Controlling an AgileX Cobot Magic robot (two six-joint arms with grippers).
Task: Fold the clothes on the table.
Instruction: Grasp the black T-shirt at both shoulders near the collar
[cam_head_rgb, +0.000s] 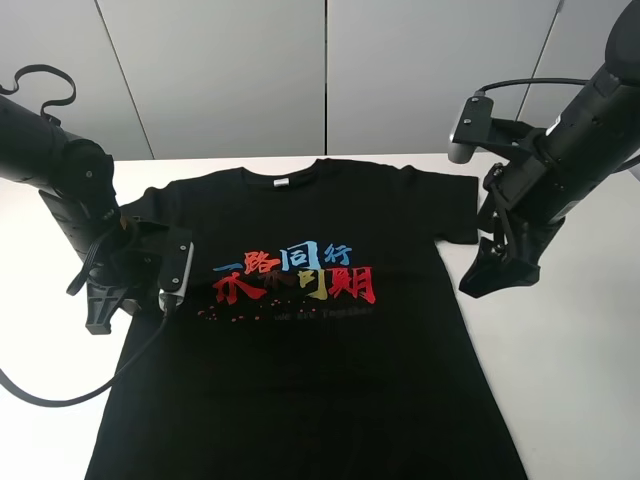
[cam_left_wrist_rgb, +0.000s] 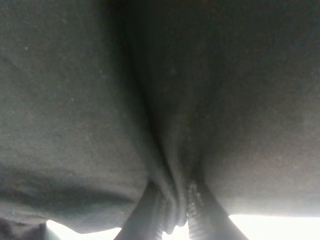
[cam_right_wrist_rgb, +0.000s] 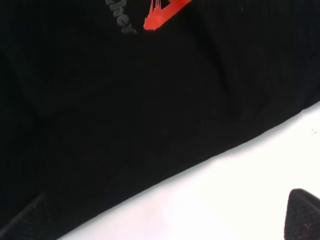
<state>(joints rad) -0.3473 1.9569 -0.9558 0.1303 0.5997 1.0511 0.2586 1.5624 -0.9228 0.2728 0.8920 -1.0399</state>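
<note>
**Item:** one black T-shirt (cam_head_rgb: 320, 400), spread flat and face up on the white table (cam_head_rgb: 580, 380). The landmark for this entry is the chest print (cam_head_rgb: 295, 275).

**Position:** the collar lies beyond the chest print. The hem is on the print's near side and runs out of the high view. A sleeve spreads to either side of the print.

**Handling, as I judge it:**
- Light, limp cotton with no stiffness.
- It will sag and drape from any single hold.
- It should slide easily on the smooth top.
- It is not fragile, but it creases readily.

**Left gripper (cam_left_wrist_rgb: 175, 220):** at the shirt's side edge, left of the chest print and below the sleeve. The fingers are drawn together on a raised pleat of the black cloth. I cannot tell whether they have one layer or both.

**Right gripper (cam_head_rgb: 492, 272):** over the opposite side edge, right of the chest print. The fingertips (cam_right_wrist_rgb: 302, 212) are spread wide with nothing between them, and both cloth and bare table show beneath.

**Where I would take hold:** at the side edges level with the chest print, pinching both layers at the seam. I would not grip the middle, where only the top layer would lift.
</note>
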